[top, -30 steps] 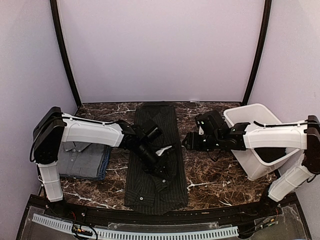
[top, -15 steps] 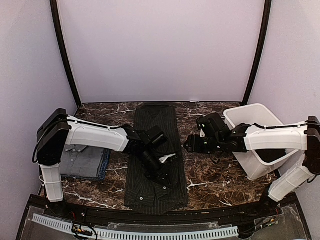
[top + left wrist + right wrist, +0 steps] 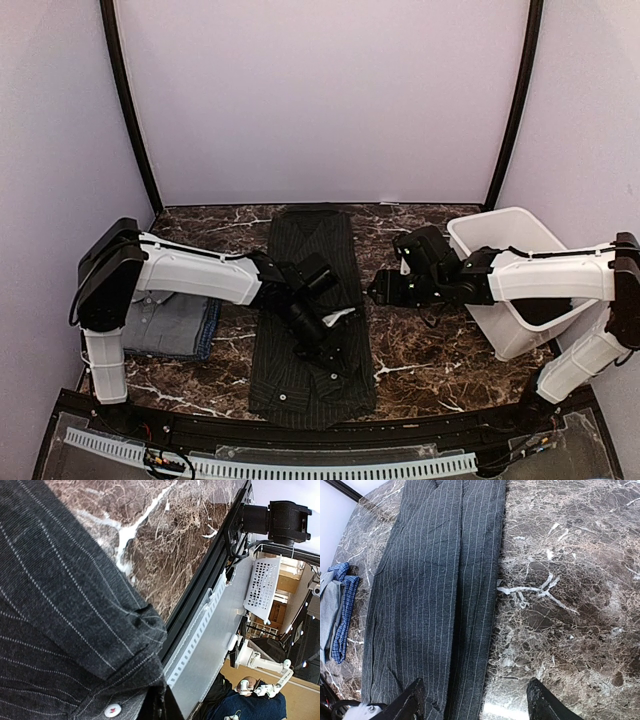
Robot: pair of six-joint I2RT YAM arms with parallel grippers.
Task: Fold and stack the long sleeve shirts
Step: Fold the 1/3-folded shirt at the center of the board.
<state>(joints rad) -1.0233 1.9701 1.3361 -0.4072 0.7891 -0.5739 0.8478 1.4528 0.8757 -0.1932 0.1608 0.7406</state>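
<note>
Left arm (image 3: 190, 270) hides part of folded stack (image 3: 165, 325) at desk's (image 3: 430, 340) left edge; right arm (image 3: 550, 275) hides much of tub (image 3: 500, 225) interior.

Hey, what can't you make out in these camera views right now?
Left gripper, top view: its own wrist covers the fingertips; the left wrist view sits too close on the pinstriped shirt.
Folded stack, top view: left arm overlaps it; shirt count unclear.
White tub, top view: right arm crosses it; contents hidden.
</note>
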